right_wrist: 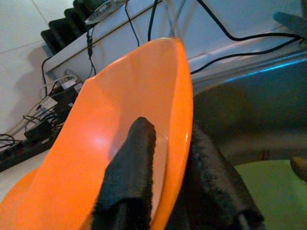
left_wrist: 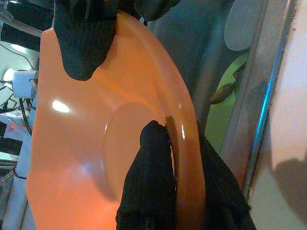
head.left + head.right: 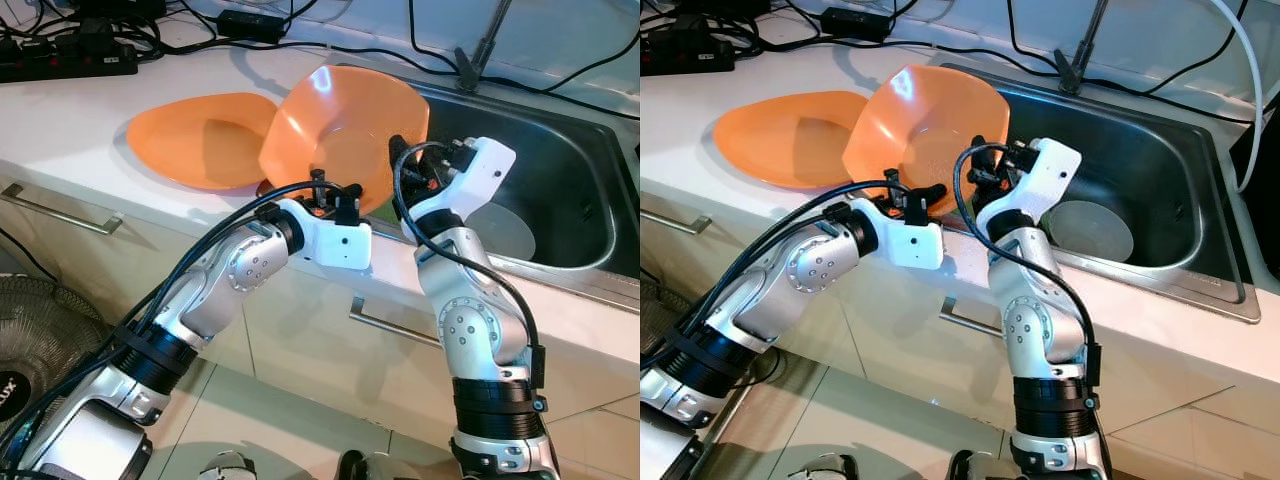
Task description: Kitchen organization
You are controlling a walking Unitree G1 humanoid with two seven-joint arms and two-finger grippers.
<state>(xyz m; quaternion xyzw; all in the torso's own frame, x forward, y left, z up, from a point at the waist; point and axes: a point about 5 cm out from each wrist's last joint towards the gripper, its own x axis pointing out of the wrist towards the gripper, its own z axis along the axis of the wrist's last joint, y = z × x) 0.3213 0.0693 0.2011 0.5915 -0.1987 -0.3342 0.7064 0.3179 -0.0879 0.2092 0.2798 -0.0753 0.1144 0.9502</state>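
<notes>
— What's it got hold of there?

— An orange bowl [image 3: 345, 130], tipped up on edge right where the white worktop [image 3: 90, 115] meets the steel sink [image 3: 560, 190]. Both arms are on it. The left end effector [image 3: 335, 195] pinches the near rim, one finger [image 2: 151, 158] inside the bowl and the other behind it, closed down onto the wall.

— And the right one?

— The right end effector [image 3: 400, 160] does the same on the sink side of the rim: one black finger [image 1: 129, 158] lies against the inner face, the other is tucked behind the outside. Narrow gap, just the thickness of the bowl's wall between them.

— So how far along is the tidying?

— Early to middling, I'd say. A second orange dish [image 3: 200, 140] lies flat on the worktop just left of the raised bowl, their edges overlapping from here, so they aren't stacked. Down in the sink there's a round pale plate [image 3: 505, 230] at the bottom, untouched.

— Where is the bowl headed?

— Can't tell. It's held between worktop and sink; it could go either way. The cables [image 3: 300, 45] along the far wall are well clear of it.
</notes>
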